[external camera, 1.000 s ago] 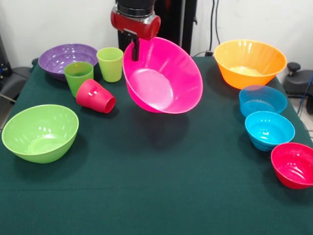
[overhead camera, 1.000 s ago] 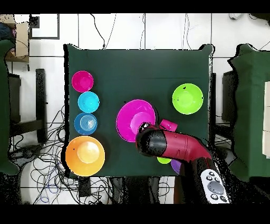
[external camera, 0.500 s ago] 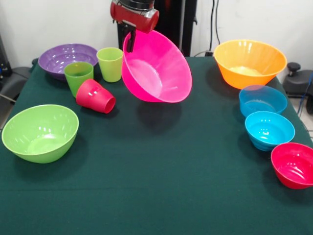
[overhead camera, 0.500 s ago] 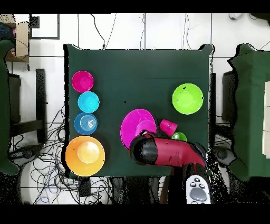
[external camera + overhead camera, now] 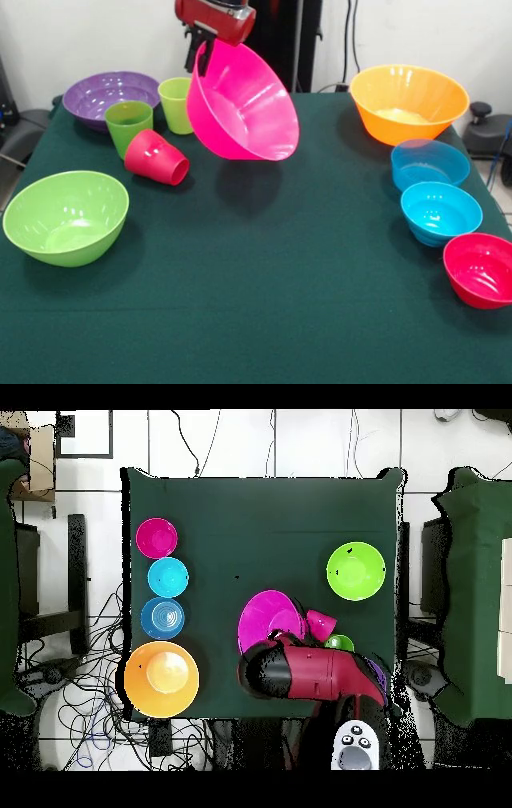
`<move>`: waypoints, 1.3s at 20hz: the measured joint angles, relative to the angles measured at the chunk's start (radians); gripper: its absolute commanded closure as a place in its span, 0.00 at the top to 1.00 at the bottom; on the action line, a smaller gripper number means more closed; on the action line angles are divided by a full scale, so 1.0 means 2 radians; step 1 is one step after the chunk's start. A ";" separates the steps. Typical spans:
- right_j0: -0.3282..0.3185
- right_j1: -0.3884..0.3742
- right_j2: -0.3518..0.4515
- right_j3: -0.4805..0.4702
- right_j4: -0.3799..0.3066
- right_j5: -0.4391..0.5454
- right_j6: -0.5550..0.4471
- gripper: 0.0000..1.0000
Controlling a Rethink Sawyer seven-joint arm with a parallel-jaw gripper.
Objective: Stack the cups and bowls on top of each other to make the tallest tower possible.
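The large pink bowl (image 5: 244, 104) hangs tilted above the table, and my gripper (image 5: 201, 58) is shut on its upper rim. From overhead the pink bowl (image 5: 268, 616) shows beside the red arm (image 5: 305, 674), which hides the gripper. A red cup (image 5: 158, 158) lies on its side just left of the hanging bowl. Behind it a green cup (image 5: 128, 124) and a lime cup (image 5: 177, 102) stand upright in front of the purple bowl (image 5: 108, 94). The lime-green bowl (image 5: 66, 216) sits front left. On the right stand the orange bowl (image 5: 408, 100), blue bowl (image 5: 430, 164), turquoise bowl (image 5: 440, 212) and small red bowl (image 5: 480, 270).
The dark green cloth (image 5: 264, 304) covers the table. Overhead, the small bowls (image 5: 168, 576) line one side next to the orange bowl (image 5: 162, 678), with the lime-green bowl (image 5: 356, 570) opposite. Cables and chairs surround the table.
The pink bowl has risen and shifted left and toward the far edge in the front view, still held by its rim. The other cups and bowls have not moved.
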 measured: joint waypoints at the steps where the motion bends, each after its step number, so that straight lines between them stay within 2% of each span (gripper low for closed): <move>1: 0.004 0.000 -0.005 -0.005 -0.002 0.000 0.000 0.00; 12: 0.040 0.019 -0.048 -0.052 -0.004 0.000 0.000 0.00; 19: 0.089 0.046 -0.094 -0.076 -0.004 -0.002 0.000 0.00; 24: 0.144 0.077 -0.144 -0.089 -0.004 -0.019 0.001 0.00; 26: 0.154 0.084 -0.153 -0.092 -0.004 -0.025 0.002 0.00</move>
